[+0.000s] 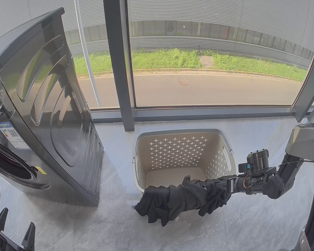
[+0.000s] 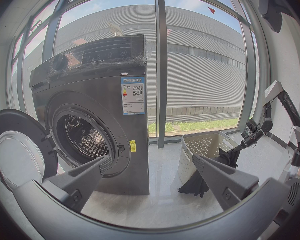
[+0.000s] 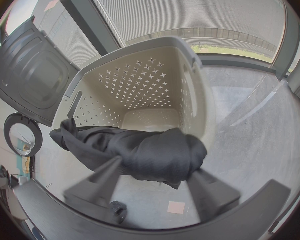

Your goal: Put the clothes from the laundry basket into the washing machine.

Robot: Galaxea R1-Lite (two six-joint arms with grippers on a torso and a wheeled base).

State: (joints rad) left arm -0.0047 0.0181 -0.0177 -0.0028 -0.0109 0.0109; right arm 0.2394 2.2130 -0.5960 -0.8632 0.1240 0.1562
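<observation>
A cream laundry basket [image 1: 181,132] stands on the pale floor by the window, its bottom bare. My right gripper [image 1: 224,186] is closing on a black garment [image 1: 178,199] at the basket's near right corner. The cloth stretches leftward over the near rim and hangs outside it. In the right wrist view the garment [image 3: 146,154] is bunched between the fingers [image 3: 103,177]. The dark washing machine [image 1: 49,98] stands to the left; its drum [image 2: 85,137] is exposed and its door [image 2: 18,147] is swung wide. My left gripper [image 2: 150,157] is open and holds nothing, low in front of the machine.
A window wall with a dark upright post [image 1: 120,60] runs behind the basket and the machine. Bare floor [image 1: 104,223] lies between the basket and the machine's front. The open door stands out from the machine on its far side from the basket.
</observation>
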